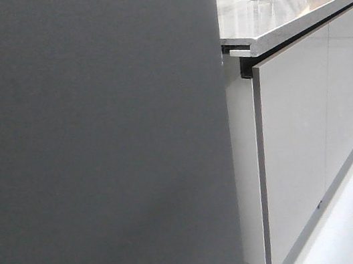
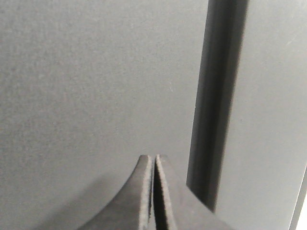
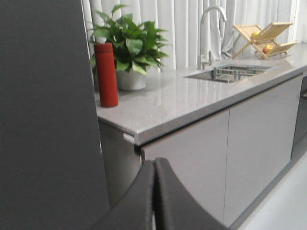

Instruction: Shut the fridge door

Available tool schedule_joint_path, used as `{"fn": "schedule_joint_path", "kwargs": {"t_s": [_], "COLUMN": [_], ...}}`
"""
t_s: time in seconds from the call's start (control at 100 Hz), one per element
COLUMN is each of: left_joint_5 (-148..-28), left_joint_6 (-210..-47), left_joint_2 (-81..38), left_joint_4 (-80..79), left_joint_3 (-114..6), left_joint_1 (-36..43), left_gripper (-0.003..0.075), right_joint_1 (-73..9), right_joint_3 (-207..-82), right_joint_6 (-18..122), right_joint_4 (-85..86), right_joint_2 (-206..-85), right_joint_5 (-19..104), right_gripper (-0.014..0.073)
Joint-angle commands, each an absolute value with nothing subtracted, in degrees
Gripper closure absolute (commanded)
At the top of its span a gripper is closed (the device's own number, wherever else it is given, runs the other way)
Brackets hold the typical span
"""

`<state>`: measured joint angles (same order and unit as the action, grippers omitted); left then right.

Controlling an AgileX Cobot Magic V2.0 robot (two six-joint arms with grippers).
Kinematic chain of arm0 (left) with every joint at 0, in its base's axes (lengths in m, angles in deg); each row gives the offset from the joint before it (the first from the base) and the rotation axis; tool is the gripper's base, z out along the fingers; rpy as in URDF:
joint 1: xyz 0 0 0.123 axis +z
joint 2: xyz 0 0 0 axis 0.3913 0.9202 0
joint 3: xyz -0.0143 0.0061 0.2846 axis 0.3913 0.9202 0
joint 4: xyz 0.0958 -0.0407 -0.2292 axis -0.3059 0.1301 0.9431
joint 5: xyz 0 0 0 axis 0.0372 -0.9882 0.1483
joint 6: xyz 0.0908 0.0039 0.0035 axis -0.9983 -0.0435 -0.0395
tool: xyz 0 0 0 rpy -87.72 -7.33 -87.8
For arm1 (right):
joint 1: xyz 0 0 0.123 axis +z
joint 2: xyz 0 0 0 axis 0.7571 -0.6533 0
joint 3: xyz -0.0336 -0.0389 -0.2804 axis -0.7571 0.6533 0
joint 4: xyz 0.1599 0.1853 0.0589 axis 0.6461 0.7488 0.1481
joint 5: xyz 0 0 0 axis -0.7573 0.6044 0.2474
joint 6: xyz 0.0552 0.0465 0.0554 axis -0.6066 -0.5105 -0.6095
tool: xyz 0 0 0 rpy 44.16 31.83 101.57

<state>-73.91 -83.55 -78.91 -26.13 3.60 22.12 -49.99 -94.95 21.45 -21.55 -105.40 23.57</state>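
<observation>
Matte dark grey fridge door (image 1: pixel 96 138) beside glossy cabinet fronts (image 1: pixel 301 145).

left fingers (image 2: pixel 146 191) pressed together near the dark grey fridge door (image 2: pixel 96 86).

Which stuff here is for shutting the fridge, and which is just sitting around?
For the job:
fridge door
left gripper, shut, close to the door

Just sitting around:
red bottle
plant
sink
tap
wooden rack
cabinets
right gripper, shut
</observation>
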Motion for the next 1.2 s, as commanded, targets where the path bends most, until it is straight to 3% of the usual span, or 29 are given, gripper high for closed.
{"fn": "schedule_joint_path", "kwargs": {"t_s": [0.0,0.27,1.19], "left_joint_5": [-69.50,-69.50,-69.50], "left_joint_6": [-83.35,-83.35,-83.35], "left_joint_2": [-77.82,-77.82,-77.82], "left_joint_4": [-26.03,-26.03,-26.03], "left_joint_3": [5.20,5.20,5.20], "left_joint_1": [21.66,21.66,21.66], "left_gripper": [0.0741,0.0741,0.0741], "right_joint_1": [-50.40,-50.40,-50.40], "right_joint_3": [-91.93,-82.55,-82.54], "right_joint_6": [21.46,21.46,21.46], "right_joint_4": [-22.22,-22.22,-22.22], "right_joint_2": [-102.63,-94.86,-88.47], "right_joint_5": [17.35,17.21,21.08], "right_gripper": [0.0670,0.0670,0.0670]}}
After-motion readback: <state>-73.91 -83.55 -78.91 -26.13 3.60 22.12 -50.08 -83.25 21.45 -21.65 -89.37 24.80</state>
